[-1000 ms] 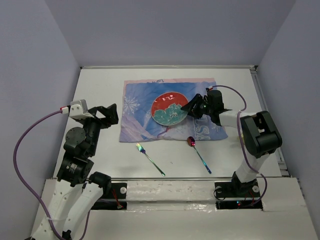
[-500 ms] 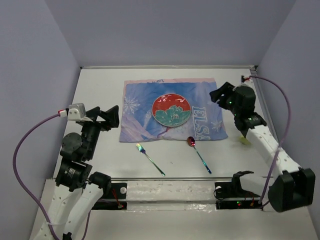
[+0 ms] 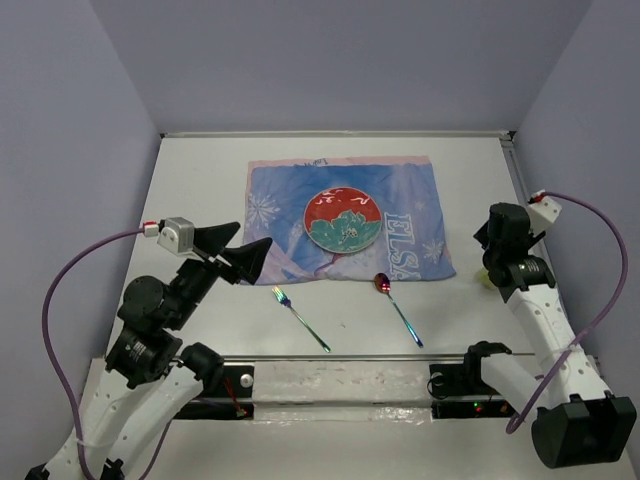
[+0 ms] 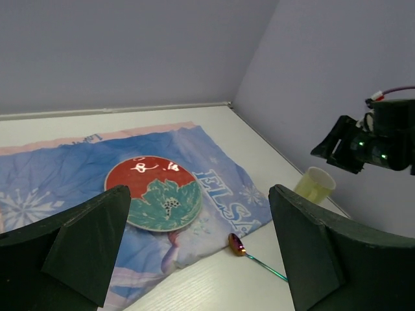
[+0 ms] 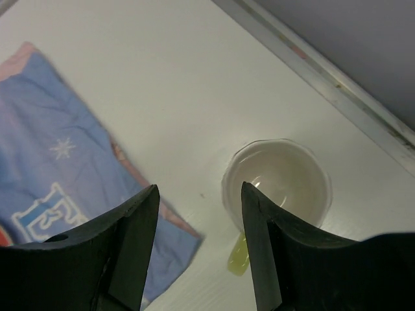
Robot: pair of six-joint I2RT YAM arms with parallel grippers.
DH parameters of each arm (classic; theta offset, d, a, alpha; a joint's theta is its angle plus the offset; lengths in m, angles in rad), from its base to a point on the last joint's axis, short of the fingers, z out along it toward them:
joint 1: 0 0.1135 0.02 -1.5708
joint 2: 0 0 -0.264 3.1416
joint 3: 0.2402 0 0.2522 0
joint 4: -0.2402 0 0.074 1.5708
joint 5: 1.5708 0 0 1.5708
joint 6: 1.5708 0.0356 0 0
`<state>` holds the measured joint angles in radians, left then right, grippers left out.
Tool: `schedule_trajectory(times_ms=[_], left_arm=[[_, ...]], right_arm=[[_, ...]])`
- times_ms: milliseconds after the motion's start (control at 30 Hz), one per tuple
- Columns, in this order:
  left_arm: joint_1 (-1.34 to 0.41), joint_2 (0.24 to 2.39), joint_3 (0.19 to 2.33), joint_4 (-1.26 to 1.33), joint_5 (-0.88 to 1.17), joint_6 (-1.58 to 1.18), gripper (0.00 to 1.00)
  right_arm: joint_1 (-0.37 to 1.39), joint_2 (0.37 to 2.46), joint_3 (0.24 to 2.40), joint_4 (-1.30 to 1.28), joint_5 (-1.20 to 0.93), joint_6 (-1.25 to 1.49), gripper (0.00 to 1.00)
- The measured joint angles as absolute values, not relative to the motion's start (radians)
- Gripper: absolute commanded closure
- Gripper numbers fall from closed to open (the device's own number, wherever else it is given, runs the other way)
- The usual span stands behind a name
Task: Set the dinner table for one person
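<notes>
1 plate (image 3: 342, 221) on 1 blue mat (image 3: 280, 200); 1 fork (image 3: 300, 320), 1 spoon (image 3: 397, 308), 1 cup (image 5: 277, 183) on the bare white dinner table (image 3: 200, 180), which fills the floor betw. 3 lilac walls (image 3: 350, 60). L gripper (image 3: 253, 235) & R gripper (image 5: 198, 188): fingers spread, empty.

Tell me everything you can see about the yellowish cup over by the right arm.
The cup is a small, pale yellow-green mug, translucent like plastic, with a round rim and a handle in view. It stands upright, mouth up, and looks empty. It sits on the white table, to the right of the blue mat and clear of it. The right gripper hangs open above it without touching.
</notes>
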<state>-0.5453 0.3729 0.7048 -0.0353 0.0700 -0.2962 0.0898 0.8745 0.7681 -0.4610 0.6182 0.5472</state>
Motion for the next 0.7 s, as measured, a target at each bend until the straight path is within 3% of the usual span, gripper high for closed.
schedule_trajectory(times_ms=[233, 333, 467, 567, 667, 700], left_arm=[[-0.647, 0.317, 0.704, -0.035, 0.076, -0.293, 0.01], [-0.669, 0.3, 0.704, -0.036, 0.075, -0.293, 0.01], [-0.68, 0.282, 0.704, -0.046, 0.072, -0.292, 0.01], [-0.683, 0.274, 0.704, -0.05, 0.066, -0.292, 0.01], [-0.69, 0.27, 0.704, -0.052, 0.059, -0.289, 0.01], [-0.693, 0.269, 0.704, -0.053, 0.057, -0.289, 0.01]], right_arm=[[0.012, 0.996, 0.762, -0.501, 0.621, 0.562, 0.42], [0.006, 1.053, 0.762, -0.502, 0.602, 0.569, 0.47], [-0.007, 1.102, 0.762, -0.489, 0.58, 0.571, 0.65], [-0.017, 1.156, 0.762, -0.485, 0.572, 0.576, 0.87], [-0.02, 1.171, 0.764, -0.479, 0.579, 0.567, 1.0], [-0.02, 1.167, 0.764, -0.48, 0.584, 0.566, 1.0]])
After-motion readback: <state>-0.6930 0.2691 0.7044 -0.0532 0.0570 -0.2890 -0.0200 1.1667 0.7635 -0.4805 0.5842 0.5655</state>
